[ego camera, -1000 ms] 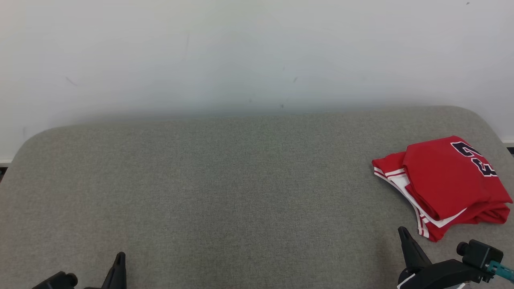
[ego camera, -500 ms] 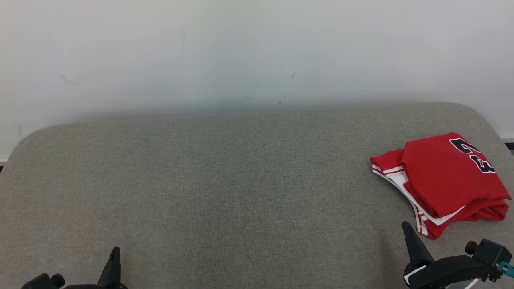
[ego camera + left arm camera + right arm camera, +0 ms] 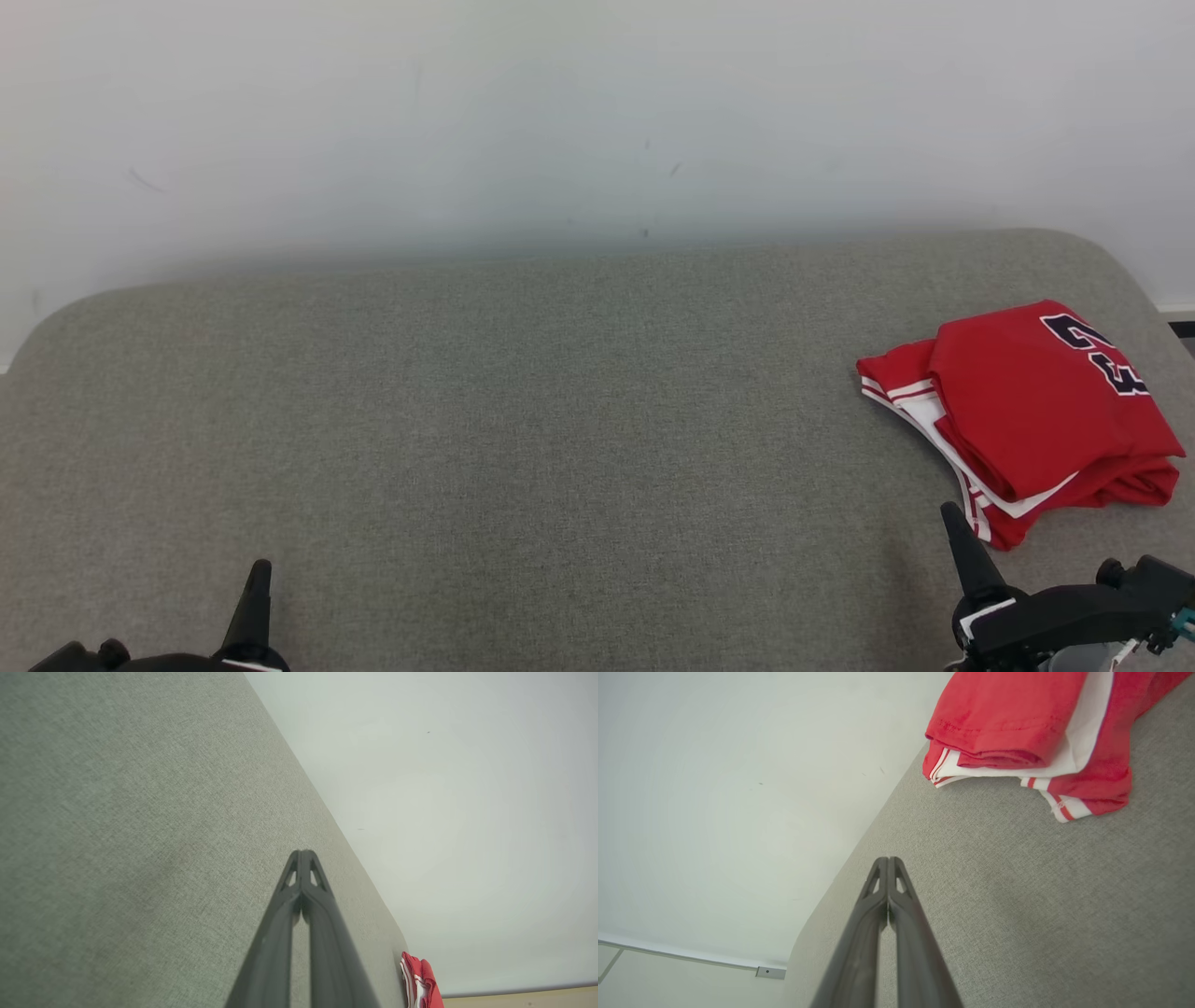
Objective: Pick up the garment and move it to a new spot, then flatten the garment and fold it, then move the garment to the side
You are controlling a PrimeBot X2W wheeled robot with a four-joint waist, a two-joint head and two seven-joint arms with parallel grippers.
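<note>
At 3 o'clock on the bench (image 3: 560, 420), one folded garment (image 3: 1027, 411) is lying; left gripper (image 3: 259, 567), right gripper (image 3: 948, 510) are showing fingers (image 3: 859, 942) closed, empty.

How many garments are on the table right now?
1. A folded red garment lies on the table, far right, just ahead of the right tool. Another could be folded inside it.

Garment (image 3: 1027, 420): red jersey with white and red striped trim and dark numerals on top, folded into a compact stack. Lies flat at the right end of the grey fabric surface (image 3: 523, 429), near its far right corner. White inner layer shows along the near folded edge.
</note>
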